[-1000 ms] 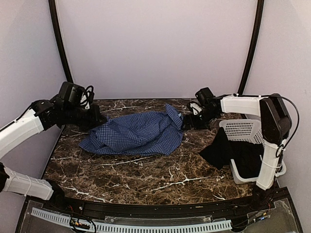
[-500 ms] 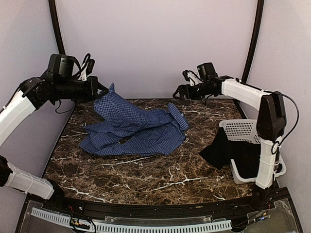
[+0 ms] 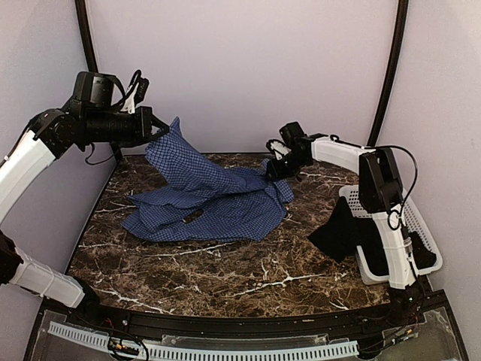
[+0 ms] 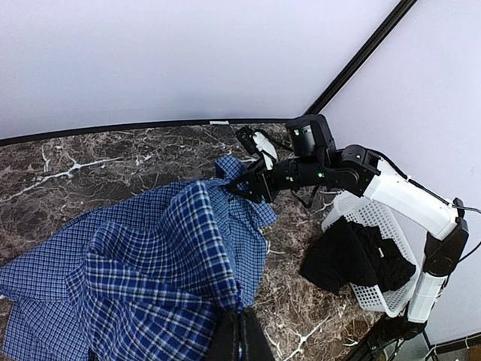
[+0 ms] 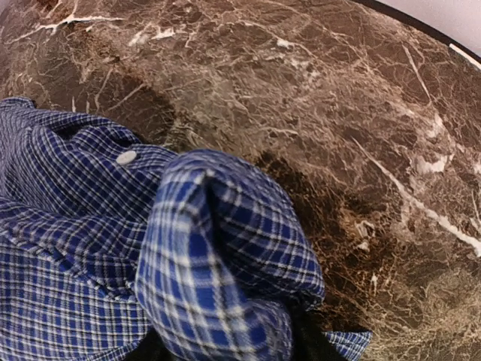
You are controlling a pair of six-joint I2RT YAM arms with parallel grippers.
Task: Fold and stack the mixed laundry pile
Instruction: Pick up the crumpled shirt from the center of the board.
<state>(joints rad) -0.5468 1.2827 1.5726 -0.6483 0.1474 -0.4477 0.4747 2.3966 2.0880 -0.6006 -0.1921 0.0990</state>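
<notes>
You have the left end effector [image 3: 158, 129] clamped on a raised corner of the blue-and-white checked shirt [image 3: 218, 201], whose rest lies spread on the marble tabletop [image 3: 225, 277], while the right end effector [image 3: 271, 168] is closing on its far-right fold and the black garment [image 3: 338, 233] hangs from the white basket [image 3: 379, 199].

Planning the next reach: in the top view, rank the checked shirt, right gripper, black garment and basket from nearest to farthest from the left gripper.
1. checked shirt, pinched in the left gripper, left side.
2. right gripper, at the shirt's right corner.
3. black garment and basket, right side; the garment drapes out of the basket, too close to call.
</notes>
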